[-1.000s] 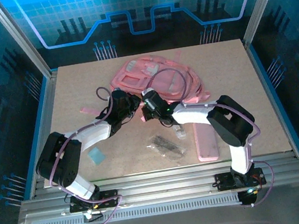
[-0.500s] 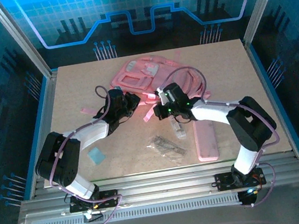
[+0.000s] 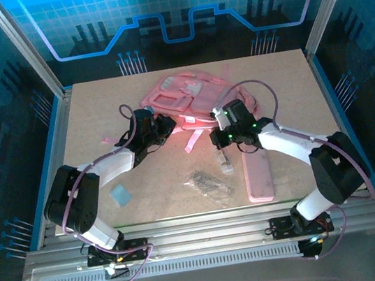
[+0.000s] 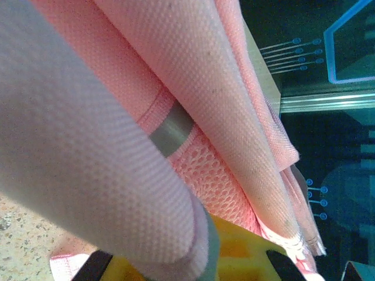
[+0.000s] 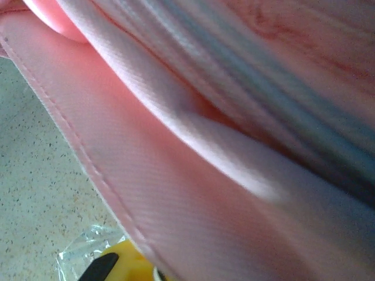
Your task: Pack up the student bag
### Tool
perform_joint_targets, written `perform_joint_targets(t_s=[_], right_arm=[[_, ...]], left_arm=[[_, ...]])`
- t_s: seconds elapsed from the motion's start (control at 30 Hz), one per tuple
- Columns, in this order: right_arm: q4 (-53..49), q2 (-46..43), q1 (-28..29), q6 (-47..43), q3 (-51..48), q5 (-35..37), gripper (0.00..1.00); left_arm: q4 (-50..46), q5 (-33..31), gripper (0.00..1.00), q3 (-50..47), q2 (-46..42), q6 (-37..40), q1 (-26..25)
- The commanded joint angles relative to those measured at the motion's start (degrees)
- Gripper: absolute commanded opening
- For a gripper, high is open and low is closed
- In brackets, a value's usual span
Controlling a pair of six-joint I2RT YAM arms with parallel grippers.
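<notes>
Two pincers, both clamped tight on pink fabric.
Item: bag (image 3: 187, 91) — lying flat at the far middle of the bench (image 3: 98, 111).
Item: left pincer (image 3: 163, 126) — on the bag's near-left edge, unmoved this past second.
Item: right pincer (image 3: 218, 116) — swung rightward, away from its partner, taking the near edge along; the mouth is likely being drawn wide.
Unpacked: pencil case (image 3: 258, 179), packet (image 3: 210, 184), nearer the arms.

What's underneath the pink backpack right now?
Bare table shows around the backpack, and a pink strap trails out from its near edge. Whatever lies beneath is covered by the fabric, so I cannot tell.
</notes>
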Motion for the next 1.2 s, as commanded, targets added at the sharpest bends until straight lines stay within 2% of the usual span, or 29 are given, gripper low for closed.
perform_joint_targets(t_s=[0.0, 0.17, 0.37, 0.4, 0.47, 0.5, 0.6, 0.73, 0.9, 1.03, 1.17], right_arm=[[-9.95, -5.33, -5.34, -3.21, -1.46, 3.01, 0.0], [-12.99, -6.65, -7.95, -3.6, -2.1, -1.58, 0.0], [-9.89, -2.36, -4.53, 0.52, 0.33, -8.75, 0.0], [-9.28, -0.95, -3.51, 1.53, 1.35, -10.24, 0.0], [-7.89, 1.97, -1.4, 3.4, 3.69, -12.06, 0.0], [-7.25, 3.51, -0.1, 3.97, 5.08, -12.35, 0.0], [-6.34, 8.67, 2.54, 5.5, 10.4, -12.07, 0.0], [-4.93, 15.59, 4.02, 8.31, 17.66, -13.61, 0.0], [-5.53, 21.82, 5.3, 10.68, 25.18, -16.48, 0.0], [-8.05, 22.93, 6.15, 12.18, 27.27, -17.34, 0.0], [-9.33, 20.91, 7.48, 13.63, 25.8, -17.33, 0.0]], left_arm=[[-3.53, -4.98, 0.0, 2.66, 1.67, 5.95, 5.08], [-4.1, -4.2, 0.0, 6.63, 6.55, 8.48, 7.43], [-1.02, -0.17, 0.0, 15.08, 17.02, 9.5, 10.0], [-1.46, 1.51, 0.11, 17.33, 19.04, 9.24, 10.7], [-3.73, 5.66, 0.48, 21.01, 22.09, 7.39, 11.87], [-4.32, 7.27, 0.58, 21.75, 22.67, 6.56, 12.02], [-5.06, 8.33, 0.69, 19.14, 20.68, 5.47, 11.94], [-1.02, 8.68, 0.71, 8.39, 13.53, 0.77, 11.62], [11.85, 4.4, 0.71, -5.88, 5.46, -8.38, 7.59], [21.5, 2.58, 0.68, -7.42, 7.05, -13.35, 3.64], [34.09, 0.76, 0.66, -5.65, 13.73, -17.28, 1.49]])
